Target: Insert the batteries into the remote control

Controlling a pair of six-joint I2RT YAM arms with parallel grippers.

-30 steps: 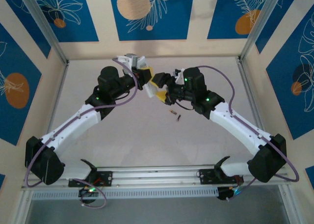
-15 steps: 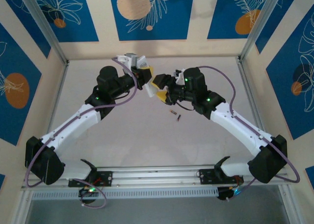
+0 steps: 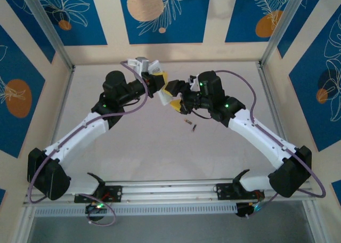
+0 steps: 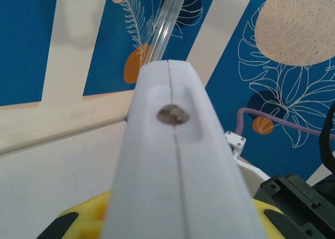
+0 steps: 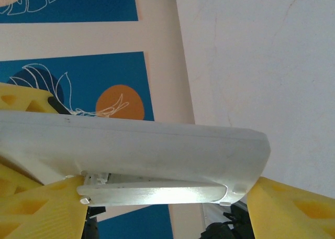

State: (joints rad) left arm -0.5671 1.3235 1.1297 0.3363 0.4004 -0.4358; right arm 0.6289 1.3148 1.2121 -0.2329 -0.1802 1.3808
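Two batteries (image 3: 191,126), tiny dark cylinders with coppery ends, lie together on the matte pale tabletop (image 3: 160,158), just right of its centre. Remote control (image 4: 175,160): smooth white plastic bar, small dark lens in its rounded end, raised above the far middle, clamped by the left gripper (image 3: 158,82). Right gripper (image 3: 173,94): ribbed yellow fingers (image 5: 293,207) flank the bar widely; whether they grip it cannot be told.

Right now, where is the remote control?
Top view: the remote control is raised at the table's middle rear, between left gripper and right gripper, just beyond the batteries.
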